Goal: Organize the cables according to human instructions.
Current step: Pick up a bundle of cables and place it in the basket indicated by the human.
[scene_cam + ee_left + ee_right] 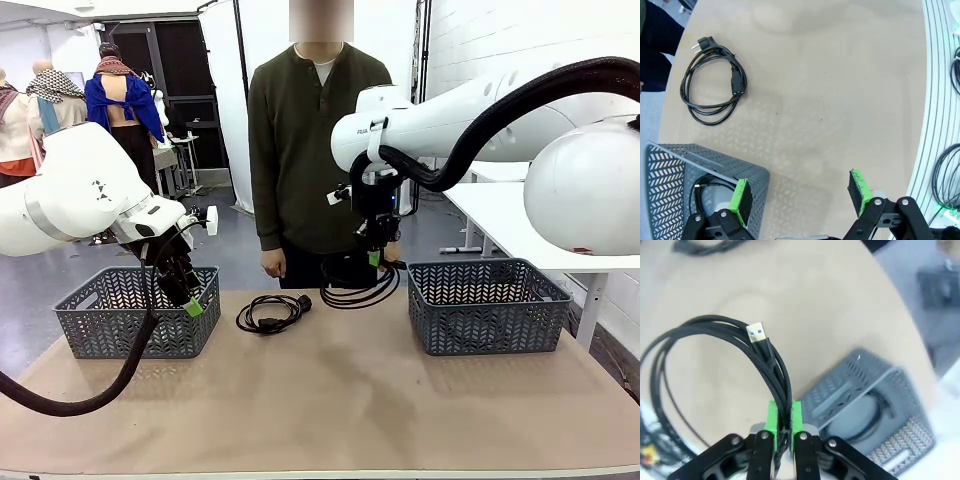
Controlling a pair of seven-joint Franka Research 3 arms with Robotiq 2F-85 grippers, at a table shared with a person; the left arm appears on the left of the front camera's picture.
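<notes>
Between right jaws, a coiled cable [777, 375]

The counter [330, 400] is plain tan. The left basket [100, 325] and the right basket [485, 315] are grey, their walls cut in a herringbone pattern. The coiled cable [270, 314] on the counter is black, plugs included. The braided cable [776, 367] in the right tool [783, 407] is black too, its plug [756, 333] silver with a blue tongue. The right tool and the left tool [799, 180] are black with bright green pads. The arms are white, their ribbed hoses black. The person's shirt [300, 150] is dark olive.
</notes>
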